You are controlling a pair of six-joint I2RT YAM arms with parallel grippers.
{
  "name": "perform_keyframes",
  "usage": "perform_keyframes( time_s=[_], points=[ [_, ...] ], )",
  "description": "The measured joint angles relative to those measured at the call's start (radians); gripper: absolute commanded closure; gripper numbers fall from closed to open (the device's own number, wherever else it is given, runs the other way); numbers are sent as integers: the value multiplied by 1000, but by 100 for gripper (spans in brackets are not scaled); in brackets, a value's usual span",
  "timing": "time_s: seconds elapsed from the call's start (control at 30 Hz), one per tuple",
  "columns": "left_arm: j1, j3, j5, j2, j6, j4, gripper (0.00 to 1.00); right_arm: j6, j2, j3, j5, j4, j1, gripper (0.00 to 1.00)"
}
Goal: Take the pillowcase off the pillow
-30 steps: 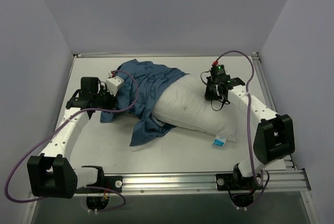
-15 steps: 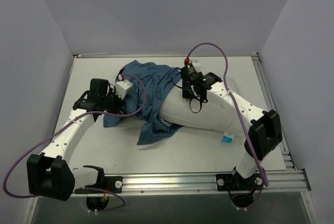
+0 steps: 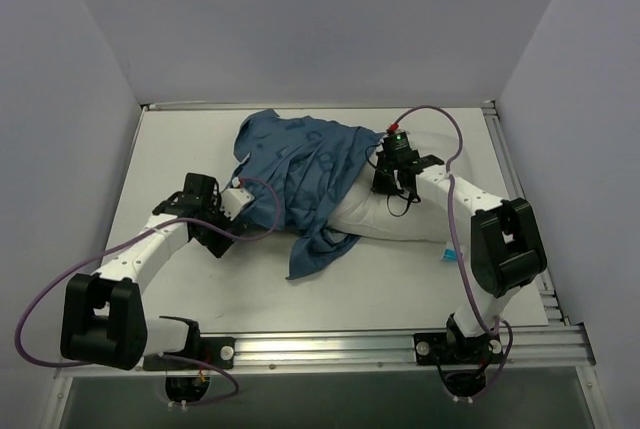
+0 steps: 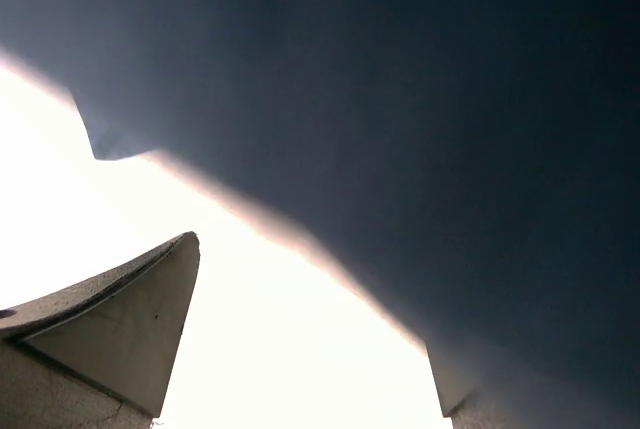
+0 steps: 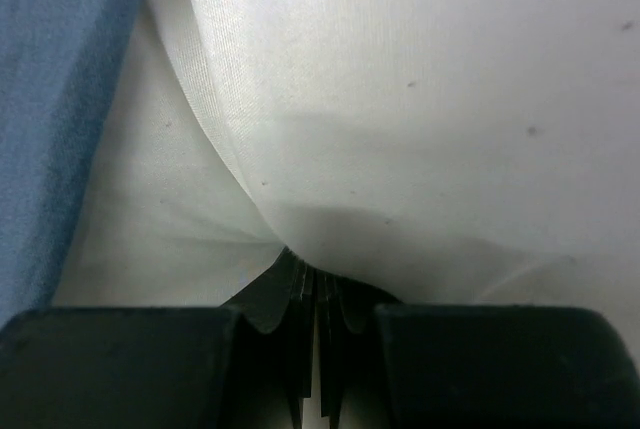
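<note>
The blue pillowcase [image 3: 300, 161] lies bunched over the left end of the white pillow [image 3: 400, 224], with a flap trailing toward the front. The pillow's tag [image 3: 450, 254] shows at its right corner. My left gripper [image 3: 230, 217] sits at the pillowcase's left edge. In the left wrist view its fingers [image 4: 130, 329] stand wide apart around nothing, with dark pillowcase fabric [image 4: 420, 99] just beyond them. My right gripper [image 3: 390, 177] rests on the middle of the pillow. In the right wrist view the gripper [image 5: 320, 294] is shut on a fold of white pillow [image 5: 420, 99] fabric, with the pillowcase [image 5: 50, 99] at the left.
The bare white table [image 3: 400, 284] stretches in front of the pillow to a metal rail [image 3: 350, 344] at the near edge. Grey walls close in the left, back and right sides. Purple cables [image 3: 430, 119] loop off both arms.
My left gripper has let go of the pillowcase and opened, moving nearer. The right gripper swung left, then back right, staying shut on the pillow. The pillow's tag end shifted right.
</note>
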Motion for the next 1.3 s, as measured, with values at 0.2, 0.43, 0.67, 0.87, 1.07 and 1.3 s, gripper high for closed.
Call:
perform_keyframes(
  time_s=[0.2,0.43,0.67,0.87,1.07,1.3],
  points=[
    [15,26,-26,66,3,79,6,-46,13,-1,-47,39,-44,100],
    [4,80,19,251,-7,256,5,-72,22,-1,-66,61,-60,100],
    [3,159,6,354,-98,403,98,-82,27,-4,-79,86,-86,100],
    [61,169,-33,294,-169,489,98,-83,23,-28,-111,127,-149,100],
    [248,310,85,197,-201,376,98,-82,6,-38,-142,135,-184,100],
    [335,408,176,132,-192,180,98,-82,-20,-57,-198,148,-184,100]
  ],
)
